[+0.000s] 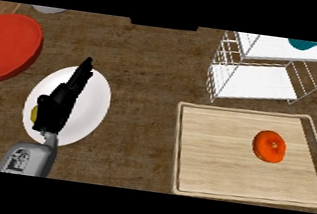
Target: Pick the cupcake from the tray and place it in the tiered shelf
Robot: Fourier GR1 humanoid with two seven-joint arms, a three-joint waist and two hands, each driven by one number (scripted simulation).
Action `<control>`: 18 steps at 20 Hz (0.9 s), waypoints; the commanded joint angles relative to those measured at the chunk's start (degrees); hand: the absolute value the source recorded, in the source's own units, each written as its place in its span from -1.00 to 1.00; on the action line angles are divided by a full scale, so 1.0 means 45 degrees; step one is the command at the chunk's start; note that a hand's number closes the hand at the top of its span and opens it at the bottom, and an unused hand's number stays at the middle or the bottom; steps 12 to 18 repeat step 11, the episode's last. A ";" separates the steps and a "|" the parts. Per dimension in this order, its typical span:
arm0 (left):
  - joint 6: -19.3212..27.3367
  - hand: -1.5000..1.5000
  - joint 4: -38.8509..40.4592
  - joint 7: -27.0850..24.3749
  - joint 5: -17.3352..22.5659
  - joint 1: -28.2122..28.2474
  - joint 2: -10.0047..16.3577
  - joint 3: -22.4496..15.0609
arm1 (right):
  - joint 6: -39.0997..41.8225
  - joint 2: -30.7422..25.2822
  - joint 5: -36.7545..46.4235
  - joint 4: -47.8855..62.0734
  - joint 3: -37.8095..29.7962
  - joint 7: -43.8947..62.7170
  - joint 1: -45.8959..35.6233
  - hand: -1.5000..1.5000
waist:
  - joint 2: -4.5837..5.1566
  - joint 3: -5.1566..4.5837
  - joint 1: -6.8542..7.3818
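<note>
An orange-red cupcake (270, 146) sits on the light wooden tray (207, 156) at the right, toward the tray's right side. Behind the tray stands the white wire tiered shelf (265, 82) with two white levels; a teal object (304, 44) shows on its top level. My left hand (62, 101) hovers over a white plate (91, 102) at the left, fingers straight and pointing away, far from the cupcake. A yellow item (34, 112) peeks out beside the hand on that plate. My right hand does not show.
A large red plate (4, 46) lies at the far left. A grey object (49, 10) sits at the counter's back edge. Brown wooden counter (150, 78) stretches between the white plate and the tray.
</note>
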 commanded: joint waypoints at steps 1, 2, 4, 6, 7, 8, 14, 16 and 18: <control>-0.0199 0.00 0.0367 -0.0195 0.0174 0.0088 0.0375 0.0422 | 0.2211 -0.1328 -0.1647 -0.0740 -0.1732 0.0549 0.1932 -1.00 | -0.0023 0.0011 -0.0232; -0.0158 0.00 0.0626 -0.0366 0.0213 -0.0358 0.0158 0.0373 | 0.2472 -0.1532 -0.1799 -0.1171 -0.1980 0.0987 0.2173 -1.00 | 0.0002 0.0002 -0.0164; -0.0214 0.00 0.0065 0.0032 0.0208 -0.0147 0.0375 0.0423 | 0.3477 -0.2389 -0.3115 0.0069 -0.3302 -0.0345 0.2871 -1.00 | 0.0019 0.0018 -0.0048; 0.0166 0.00 -0.0119 0.0131 -0.0036 0.0116 -0.0061 0.0103 | 0.4656 -0.2473 -0.3910 -0.1196 -0.4351 -0.0344 0.4306 -1.00 | -0.0041 0.0021 -0.0233; 0.0023 0.00 -0.0413 0.0058 -0.0013 0.0404 0.0136 0.0130 | 0.5235 -0.2394 -0.4225 -0.0917 -0.4717 -0.1008 0.5032 -1.00 | -0.0042 0.0027 -0.0211; -0.0140 0.00 -0.0528 0.0300 0.0145 0.0389 0.0192 0.0183 | 0.5396 -0.2587 -0.4611 -0.0478 -0.5494 -0.1406 0.5336 -1.00 | -0.0012 0.0023 -0.0101; -0.0046 0.00 -0.0338 -0.0067 -0.0051 0.0394 0.0012 -0.0013 | 0.6757 -0.3163 -0.6018 -0.0176 -0.7013 -0.1452 0.6085 -1.00 | 0.0008 0.0011 -0.0042; -0.0046 0.00 -0.0338 -0.0067 -0.0051 0.0394 0.0012 -0.0013 | 0.6757 -0.3163 -0.6018 -0.0176 -0.7013 -0.1452 0.6085 -1.00 | 0.0008 0.0011 -0.0042; -0.0046 0.00 -0.0338 -0.0067 -0.0051 0.0394 0.0012 -0.0013 | 0.6757 -0.3163 -0.6018 -0.0176 -0.7013 -0.1452 0.6085 -1.00 | 0.0008 0.0011 -0.0042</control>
